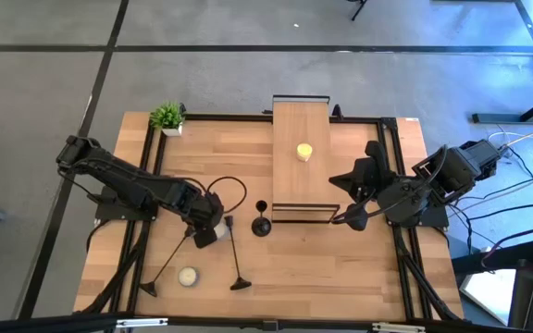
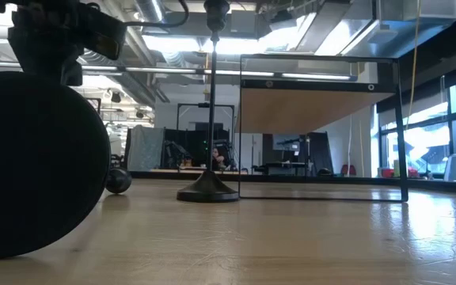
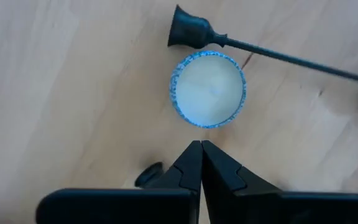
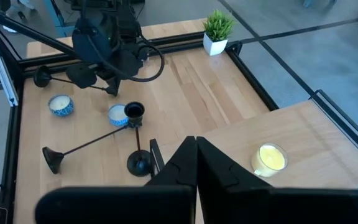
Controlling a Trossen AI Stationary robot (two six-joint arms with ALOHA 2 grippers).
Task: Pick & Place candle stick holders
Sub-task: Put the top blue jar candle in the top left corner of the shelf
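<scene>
Three black candle stick holders show. A tall one [image 1: 261, 225] stands upright on its round base [image 2: 208, 192] in front of the raised shelf. Another tall holder [image 1: 235, 257] lies on its side, its cup end [image 3: 188, 32] beside a white candle [image 3: 208, 89]; its base fills the low view's left. The third tall holder [image 1: 169, 265] also lies flat near the left front. My left gripper [image 3: 201, 148] hangs shut above the table, pointing down beside that candle [image 1: 218, 231], touching nothing. My right gripper [image 4: 196, 143] is shut, raised at the right [image 1: 340, 216].
A raised wooden shelf [image 1: 301, 180] on a black frame stands at the table's far middle, with a yellow candle [image 1: 303, 151] on it. A second white candle [image 1: 188, 276] sits near the front left. A small green potted plant [image 1: 167, 117] is at the far left corner.
</scene>
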